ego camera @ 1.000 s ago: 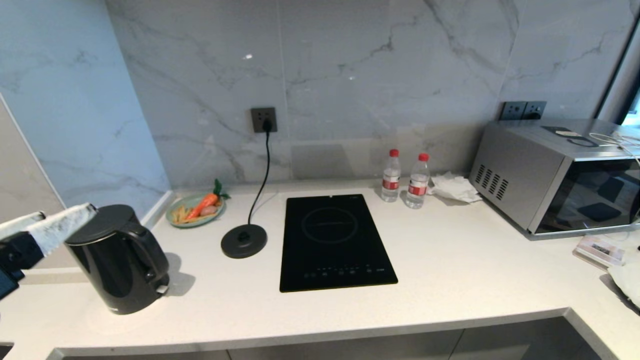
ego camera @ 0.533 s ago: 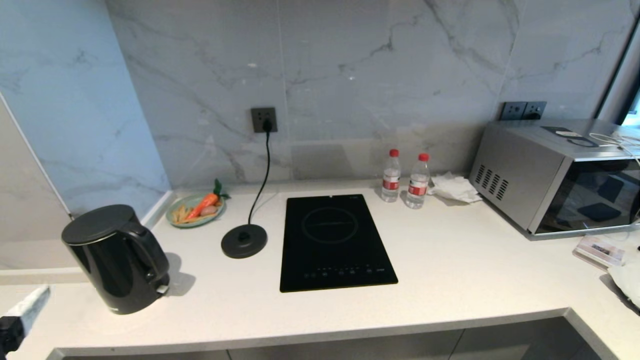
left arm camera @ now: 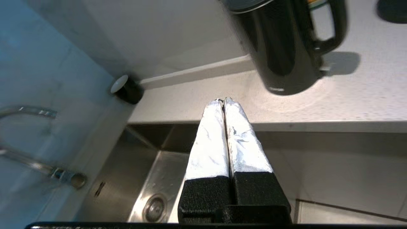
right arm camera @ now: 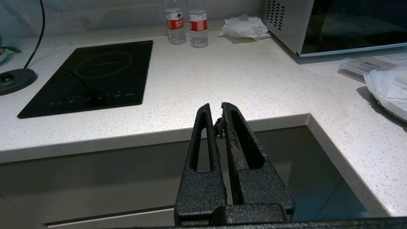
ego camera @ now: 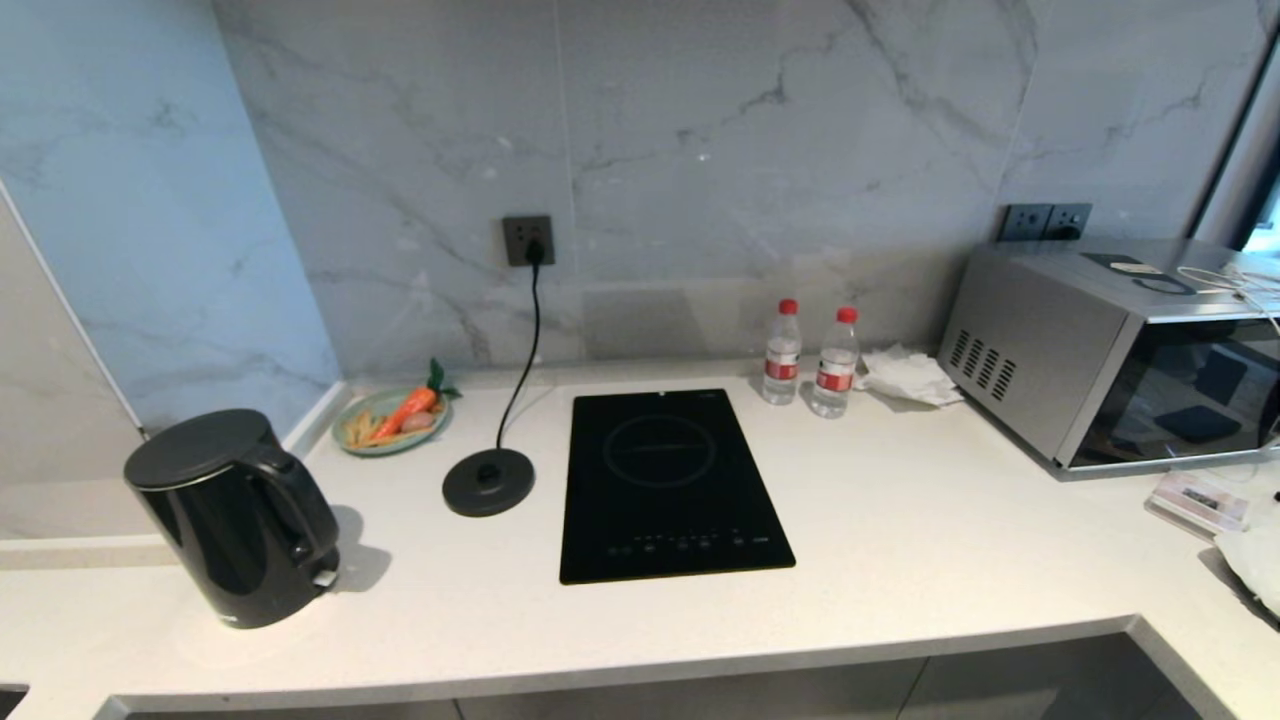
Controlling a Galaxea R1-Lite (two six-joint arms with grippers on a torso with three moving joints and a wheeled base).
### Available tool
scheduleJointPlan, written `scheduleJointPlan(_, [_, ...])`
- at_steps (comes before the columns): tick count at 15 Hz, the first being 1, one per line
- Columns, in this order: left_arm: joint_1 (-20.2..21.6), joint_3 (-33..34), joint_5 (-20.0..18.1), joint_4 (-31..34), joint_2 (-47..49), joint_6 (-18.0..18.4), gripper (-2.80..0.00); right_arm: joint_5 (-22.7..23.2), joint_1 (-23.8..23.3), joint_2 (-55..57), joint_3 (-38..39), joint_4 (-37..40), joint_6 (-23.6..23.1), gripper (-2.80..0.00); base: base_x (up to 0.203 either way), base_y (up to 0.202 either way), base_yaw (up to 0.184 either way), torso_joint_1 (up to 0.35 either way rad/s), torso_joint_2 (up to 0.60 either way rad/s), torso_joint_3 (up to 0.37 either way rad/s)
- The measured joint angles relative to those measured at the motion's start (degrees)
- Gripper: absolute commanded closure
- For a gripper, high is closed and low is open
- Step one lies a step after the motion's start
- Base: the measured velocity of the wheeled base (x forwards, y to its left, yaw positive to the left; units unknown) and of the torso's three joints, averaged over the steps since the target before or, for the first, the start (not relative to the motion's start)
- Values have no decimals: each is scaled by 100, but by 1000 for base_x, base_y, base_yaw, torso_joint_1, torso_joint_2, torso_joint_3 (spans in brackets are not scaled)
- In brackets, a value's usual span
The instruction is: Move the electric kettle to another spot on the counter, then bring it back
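Observation:
The black electric kettle [ego camera: 233, 515] stands upright on the white counter [ego camera: 900, 560] at its left end, handle turned toward the hob, off its round base disc [ego camera: 488, 481]. In the left wrist view the kettle [left arm camera: 286, 47] rises beyond my left gripper [left arm camera: 224, 101], which is shut with nothing in it and sits low, before the counter's front edge beside the sink. My right gripper [right arm camera: 214, 109] is shut and empty, parked below the counter's front edge. Neither gripper shows in the head view.
A black induction hob [ego camera: 665, 485] lies mid-counter. A plate of toy vegetables [ego camera: 392, 418], two water bottles [ego camera: 810, 355], a crumpled tissue [ego camera: 905, 375] and a microwave [ego camera: 1120, 350] line the back and right. A steel sink [left arm camera: 127, 178] with a tap [left arm camera: 35, 140] lies left of the kettle.
My left gripper, open beside the kettle's lid a second ago, dropped down and left out of the head view and shut. The kettle has not moved.

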Motion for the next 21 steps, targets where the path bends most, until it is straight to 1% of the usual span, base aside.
scheduleJointPlan(1, [59, 181, -509, -25, -254, -96, 0, -3, 0, 0, 0, 3, 0, 0, 0, 0, 0, 0, 0, 0])
scheduleJointPlan(2, [110, 322, -1039, -80, -436, -284, 0, -1, 0, 0, 0, 1, -2, 0, 0, 0, 0, 0, 0, 0])
scheduleJointPlan(3, [163, 464, -1718, -197, -614, -647, 0, -1, 0, 0, 0, 1, 0, 0, 0, 0, 0, 0, 0, 0])
scheduleJointPlan(4, [200, 566, -2266, -325, -741, -1173, 0, -1, 0, 0, 0, 3, -2, 0, 0, 0, 0, 0, 0, 0])
scheduleJointPlan(5, [226, 684, -2721, -400, -824, -1710, 0, -1, 0, 0, 0, 1, 0, 0, 0, 0, 0, 0, 0, 0])
scheduleJointPlan(6, [249, 829, -3142, -469, -890, -2219, 0, -1, 0, 0, 0, 2, 0, 0, 0, 0, 0, 0, 0, 0])
scheduleJointPlan(7, [266, 930, -3432, -485, -934, -2560, 0, -1, 0, 0, 0, 1, 1, 0, 0, 0, 0, 0, 0, 0])
scheduleJointPlan(8, [271, 972, -3603, -493, -964, -2613, 0, 0, 0, 0, 0, 1, 0, 0, 0, 0, 0, 0, 0, 0])
scheduleJointPlan(10, [173, 1057, -3802, -405, -1118, -2531, 0, -1, 0, 0, 0, 1, -2, 0, 0, 0, 0, 0, 0, 0])
scheduleJointPlan(12, [81, 1195, -3820, -118, -1503, -2410, 0, 0, 0, 0, 0, 1, -2, 0, 0, 0, 0, 0, 0, 0])
scheduleJointPlan(13, [59, 1204, -3788, 113, -1749, -2416, 0, -3, 0, 0, 0, 1, -2, 0, 0, 0, 0, 0, 0, 0])
scheduleJointPlan(14, [47, 1206, -3679, 343, -1921, -2525, 0, 0, 2, 0, 0, 1, -2, 0, 0, 0, 0, 0, 0, 0])
scheduleJointPlan(15, [38, 1206, -3394, 517, -2040, -2674, 0, 0, 2, 0, 0, 1, 0, 0, 0, 0, 0, 0, 0, 0])
scheduleJointPlan(16, [29, 1240, -3021, 575, -2117, -2646, 0, -1, 2, 0, 0, 1, 0, 0, 0, 0, 0, 0, 0, 0])
scheduleJointPlan(17, [29, 1267, -2818, 573, -2172, -2563, 0, -2, 1, 0, 0, 1, -1, 0, 0, 0, 0, 0, 0, 0])
scheduleJointPlan(18, [29, 1288, -2828, 556, -2209, -2396, 0, 0, 0, 0, 0, 1, -2, 0, 0, 0, 0, 0, 0, 0])
scheduleJointPlan(20, [40, 1324, -2973, 548, -2244, -1844, 0, -1, 0, 0, 0, 1, -2, 0, 0, 0, 0, 0, 0, 0])
scheduleJointPlan(21, [40, 1331, -3040, 566, -2252, -1737, 0, 3, 0, 0, 0, 1, -2, 0, 0, 0, 0, 0, 0, 0])
